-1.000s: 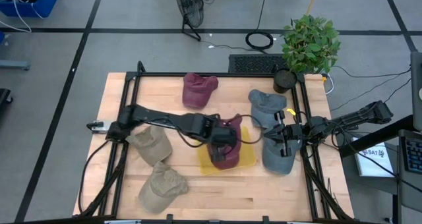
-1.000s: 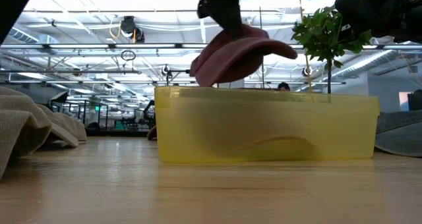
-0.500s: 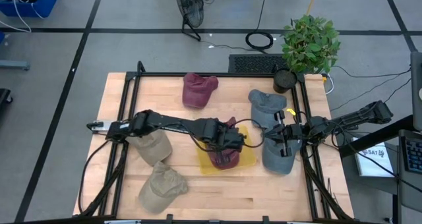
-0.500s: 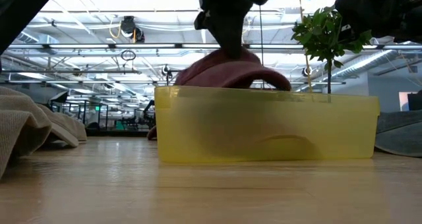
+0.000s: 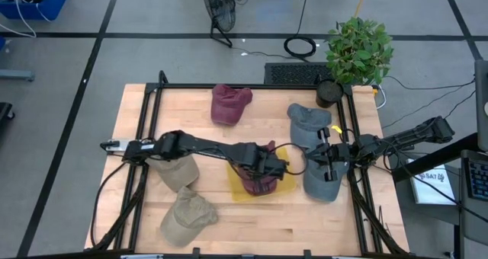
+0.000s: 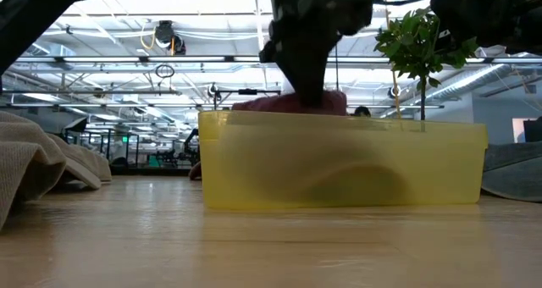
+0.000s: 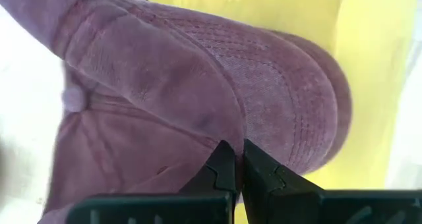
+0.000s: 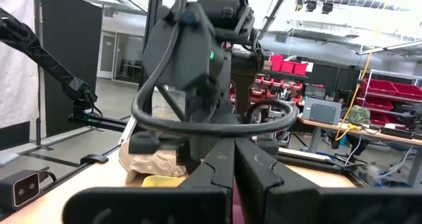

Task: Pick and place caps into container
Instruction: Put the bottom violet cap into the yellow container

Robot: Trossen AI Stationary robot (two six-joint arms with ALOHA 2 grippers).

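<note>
Where stretched low: left end effector [image 5: 268, 170] w/ maroon cap [image 5: 259, 181].

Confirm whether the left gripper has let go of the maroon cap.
No, the left gripper is shut on the maroon cap, pinching its fabric over the yellow tray.

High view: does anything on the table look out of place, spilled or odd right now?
Nothing stands out. The left gripper, jaws shut on a maroon cap, holds it down in the yellow tray. Another cap is already in the tray and the rest lie loose on the table; the right gripper hangs over a grey-blue cap.
</note>
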